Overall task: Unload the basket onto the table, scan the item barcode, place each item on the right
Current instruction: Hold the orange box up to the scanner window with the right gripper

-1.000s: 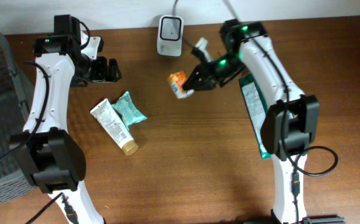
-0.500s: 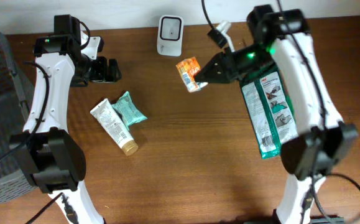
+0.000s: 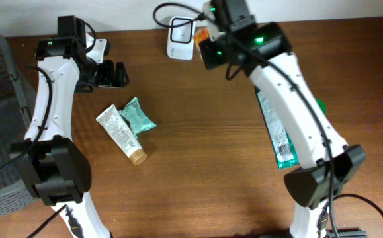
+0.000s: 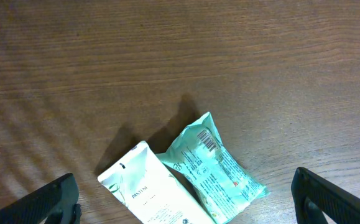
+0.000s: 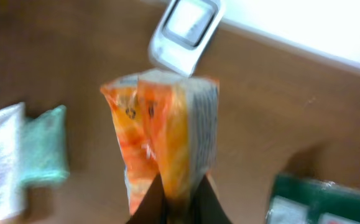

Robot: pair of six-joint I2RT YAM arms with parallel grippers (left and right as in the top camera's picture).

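While clamped on orange packet (image 5: 161,130), right gripper (image 5: 178,198) hangs just beside scanner (image 3: 180,31); left gripper (image 3: 114,74) gapes wide, empty, well apart from it.

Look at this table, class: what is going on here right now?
The right gripper is shut on an orange and white packet, holding it up by the white box-shaped barcode scanner at the back of the brown wooden table. The left gripper hangs open and empty near a white plastic tube and a teal sachet lying on it. A flat green package lies under the right arm.
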